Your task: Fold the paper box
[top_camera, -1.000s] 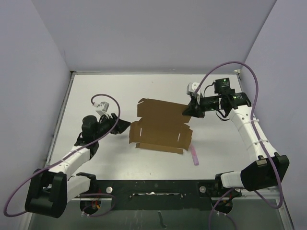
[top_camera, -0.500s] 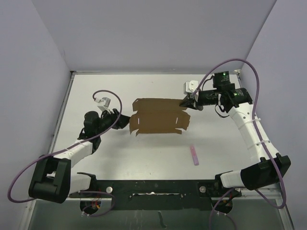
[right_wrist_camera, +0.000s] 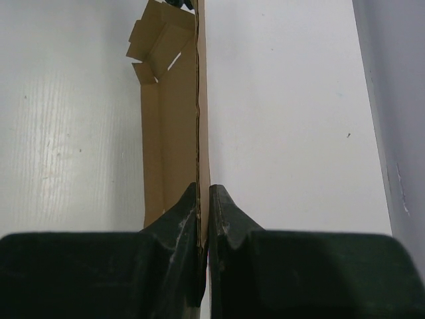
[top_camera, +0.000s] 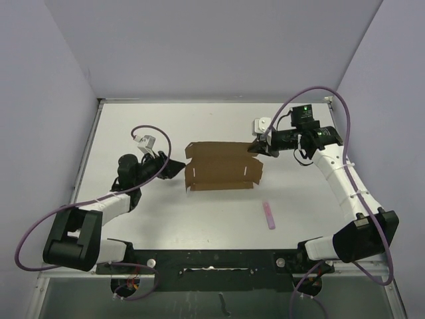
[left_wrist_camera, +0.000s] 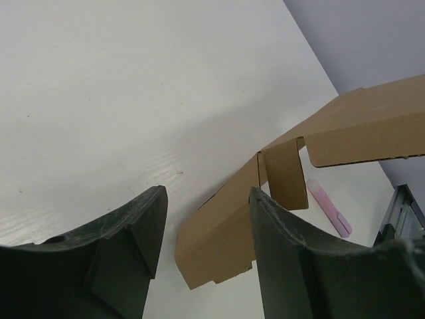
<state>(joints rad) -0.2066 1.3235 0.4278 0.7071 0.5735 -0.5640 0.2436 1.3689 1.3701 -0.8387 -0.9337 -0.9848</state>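
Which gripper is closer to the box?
Right. The right gripper is shut on the box's far right corner. The left gripper hangs open just off its left end, apparently not touching.

White tabletop (top_camera: 133, 126), two things on it.
A plain brown cardboard paper box (top_camera: 222, 167) rests mid-table, partly raised; a small pink stick (top_camera: 269, 216) lies apart, nearer the front edge.

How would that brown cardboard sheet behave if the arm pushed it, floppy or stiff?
Probably light: the right gripper pinches the paper box by one thin edge and it stands raised. Likely stiff across its panels, which show no sag. Its small flaps would probably swing at the creases if pushed.
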